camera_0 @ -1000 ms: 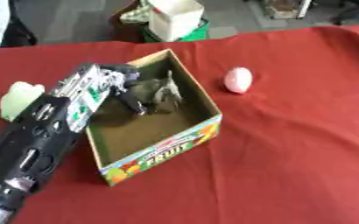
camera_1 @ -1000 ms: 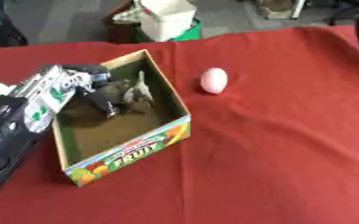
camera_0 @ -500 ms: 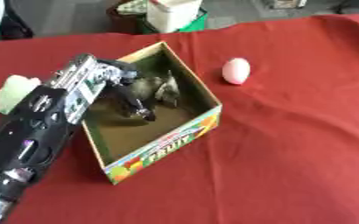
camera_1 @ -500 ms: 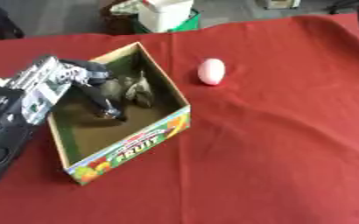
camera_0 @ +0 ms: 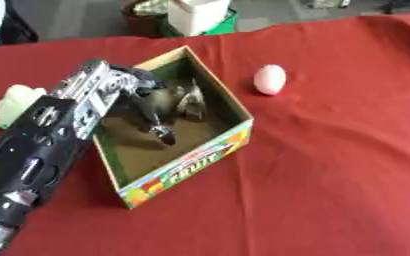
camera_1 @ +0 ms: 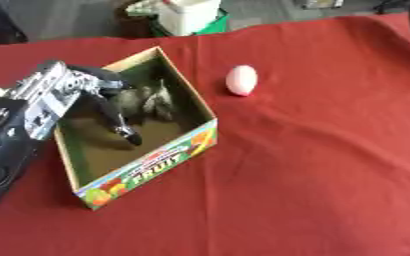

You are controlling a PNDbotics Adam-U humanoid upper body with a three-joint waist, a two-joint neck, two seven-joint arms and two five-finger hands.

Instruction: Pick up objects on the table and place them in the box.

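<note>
A cardboard box [camera_0: 191,167] with a fruit print on its front stands open on the red cloth. My left hand [camera_0: 130,85] reaches into it from the left, fingers relaxed and open, and one finger [camera_0: 154,124] points down toward the box floor. A grey-green object [camera_0: 189,97] lies in the box's far corner, right beside the fingers; I cannot tell whether they touch it. A pink egg-shaped object [camera_0: 270,79] lies on the cloth to the right of the box. A pale green object [camera_0: 16,102] sits left of my forearm, partly hidden by it. My right hand is only just in sight at the top right edge.
The red tablecloth [camera_0: 331,175] covers the table right of and in front of the box. Beyond the table's far edge stands a white and green container [camera_0: 198,15] on the floor.
The view has shifted a little. My left hand stays inside the box, and one finger now stretches lower toward the floor, away from the grey-green object.
</note>
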